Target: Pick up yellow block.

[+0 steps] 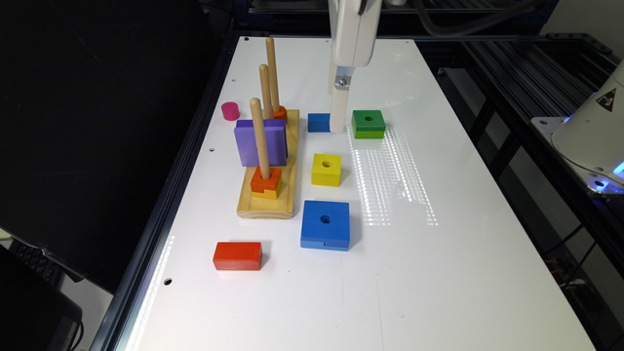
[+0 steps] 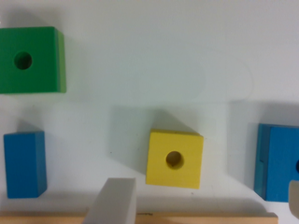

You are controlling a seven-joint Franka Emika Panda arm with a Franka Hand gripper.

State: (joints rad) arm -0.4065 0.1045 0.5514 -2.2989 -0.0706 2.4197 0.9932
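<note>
Gripper (image 1: 337,124) hangs above the far middle of the white table (image 1: 438,273), its tip covering part of the small blue block (image 1: 319,122); the claw is open, as the wrist view catches one grey finger (image 2: 114,201) and, well apart from it, a sliver of the other at the edge. One yellow block (image 1: 326,169) lies free on the table, nearer than the gripper, right of the wooden peg board (image 1: 268,195) and untouched. Two blue blocks: the small one and a large square (image 1: 325,224), cut off in the wrist view. Two green blocks, dark stacked on light, one red brick (image 1: 237,255), three pegs (image 1: 260,139).
</note>
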